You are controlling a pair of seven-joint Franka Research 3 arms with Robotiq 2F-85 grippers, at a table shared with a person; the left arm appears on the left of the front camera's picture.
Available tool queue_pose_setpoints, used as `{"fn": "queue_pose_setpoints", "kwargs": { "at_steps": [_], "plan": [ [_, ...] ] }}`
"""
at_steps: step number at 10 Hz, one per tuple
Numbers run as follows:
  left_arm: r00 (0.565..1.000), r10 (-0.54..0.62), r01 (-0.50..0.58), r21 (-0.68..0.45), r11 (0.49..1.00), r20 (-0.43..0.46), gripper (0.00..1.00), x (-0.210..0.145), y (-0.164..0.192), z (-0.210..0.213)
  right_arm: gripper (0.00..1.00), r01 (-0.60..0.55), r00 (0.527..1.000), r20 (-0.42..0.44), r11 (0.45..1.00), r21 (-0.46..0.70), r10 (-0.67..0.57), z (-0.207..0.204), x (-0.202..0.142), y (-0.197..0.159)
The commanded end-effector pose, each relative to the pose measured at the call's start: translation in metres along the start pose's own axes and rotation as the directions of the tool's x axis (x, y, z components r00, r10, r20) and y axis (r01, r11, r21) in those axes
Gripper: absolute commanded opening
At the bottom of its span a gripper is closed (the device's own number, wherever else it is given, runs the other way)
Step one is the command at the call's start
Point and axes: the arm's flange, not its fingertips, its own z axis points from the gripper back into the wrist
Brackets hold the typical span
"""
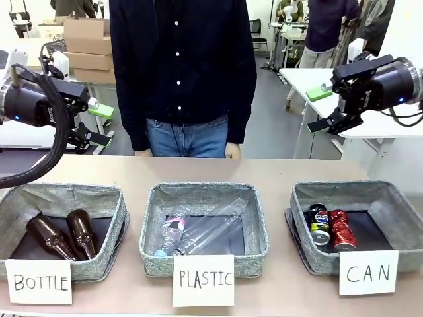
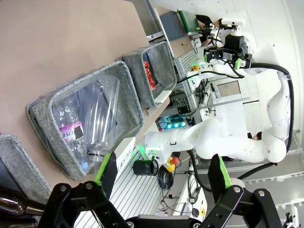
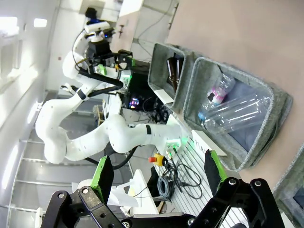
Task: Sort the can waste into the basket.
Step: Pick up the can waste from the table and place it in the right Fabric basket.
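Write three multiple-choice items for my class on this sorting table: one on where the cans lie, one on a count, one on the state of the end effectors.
1. Where do the two cans lie?
A. In the basket signed CAN
B. In the basket signed PLASTIC
C. On the bare table

2. How many brown glass bottles lie in the basket signed BOTTLE?
A. One
B. Two
C. Four

3. How do the two end effectors stand?
A. Both shut on cans
B. One open, one shut
C. Both open and holding nothing

Answers: 1 A, the black can and the red can lie side by side in the CAN basket. 2 B, two brown bottles lie in the BOTTLE basket. 3 C, the left end effector and the right end effector hang above the table with fingers spread.
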Motion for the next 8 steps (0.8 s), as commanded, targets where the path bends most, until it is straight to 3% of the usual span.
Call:
{"fn": "queue_pose_setpoints", "kwargs": {
  "at_steps": [1, 8],
  "plan": [
    [1.0, -0.003, 0.003, -0.001, 1.0, -0.016, 1.0, -0.0005, -0.0017, 0.0035, 1.0, -0.021, 1.0, -0.013, 1.0, -0.014, 0.021, 0.0007, -0.0009, -0.0012],
    [1.0, -0.003, 0.003, -0.001, 1.0, -0.016, 1.0, -0.0005, -0.0017, 0.0035, 1.0, -0.021, 1.0, -0.013, 1.0, -0.014, 0.021, 0.0007, -0.0009, -0.0012]
  ]
}}
